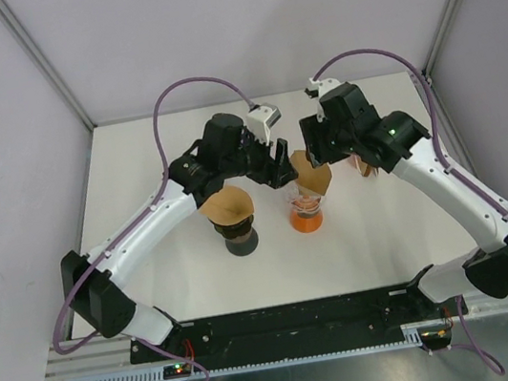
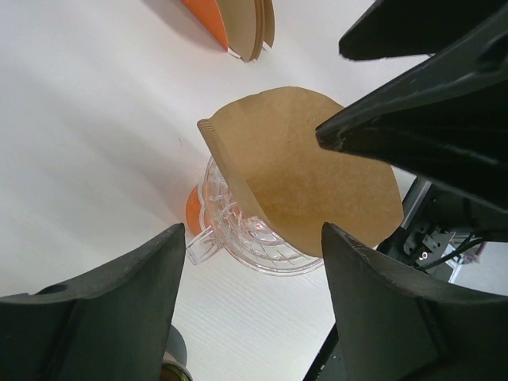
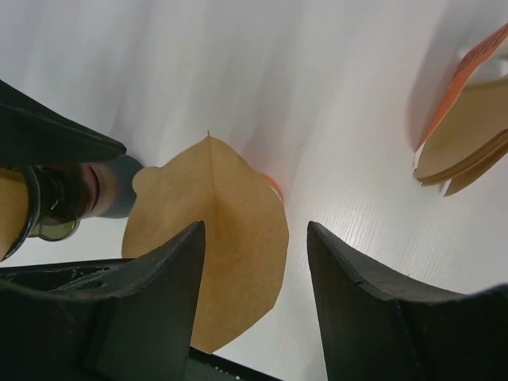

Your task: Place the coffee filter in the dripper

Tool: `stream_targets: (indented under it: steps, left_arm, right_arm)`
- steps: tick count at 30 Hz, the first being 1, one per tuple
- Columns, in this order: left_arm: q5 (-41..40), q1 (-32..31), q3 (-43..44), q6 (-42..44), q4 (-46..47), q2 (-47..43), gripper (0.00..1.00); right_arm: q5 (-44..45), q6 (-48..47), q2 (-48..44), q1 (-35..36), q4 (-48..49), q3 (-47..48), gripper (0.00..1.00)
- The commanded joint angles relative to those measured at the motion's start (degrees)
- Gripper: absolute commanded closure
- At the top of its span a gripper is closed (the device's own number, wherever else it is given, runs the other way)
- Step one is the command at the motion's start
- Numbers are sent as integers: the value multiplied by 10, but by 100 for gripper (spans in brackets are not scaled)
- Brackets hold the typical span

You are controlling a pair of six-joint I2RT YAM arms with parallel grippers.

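Observation:
A brown paper coffee filter [image 1: 313, 177] stands in the clear glass dripper [image 1: 306, 213] with an orange base, mid-table. The left wrist view shows the filter [image 2: 309, 182] leaning out of the dripper [image 2: 246, 242]. My left gripper [image 1: 276, 163] hovers just left of the filter, jaws open, nothing between them [image 2: 250, 317]. Close on the filter's right, my right gripper [image 1: 318, 146] is also open and empty [image 3: 254, 302]. In the right wrist view the filter [image 3: 214, 238] hides most of the dripper, and only an orange sliver [image 3: 274, 186] shows.
A second brown filter [image 1: 230, 206] sits on a dark round stand [image 1: 241, 241] left of the dripper. A stack of filters in an orange holder [image 3: 468, 135] stands to the right, mostly hidden under the right arm in the top view. Walls enclose the table.

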Motion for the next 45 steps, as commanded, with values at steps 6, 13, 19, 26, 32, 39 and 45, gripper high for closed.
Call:
stream_targets:
  steps: [6,13,19,26,32,39,45]
  left_arm:
    - [6,14,23,17,7,-49,18]
    - [19,79,6,20,7,-88,14]
    - [31,135,-17,24,8,-128,13]
    - [46,178,-36,25,7,-155,12]
    - [54,189,-40,25,7,-161,12]
    - [62,192,-42,24,8,-161,12]
    - [70,193,-47,21,9,-160,12]
  right_arm:
    - [20,-13,-29,26,27,20,83]
    - [-33,-6,7,45,11,-22,100]
    - [-8,-13,57,66,-9,-18,100]
    - [52,-16,108,90,-40,-8,100]
    - [88,-10,143,109,-51,-9,100]
    - [79,-10,146,105,-28,-26,100]
    - [78,-13,156,104,-32,-24,100]
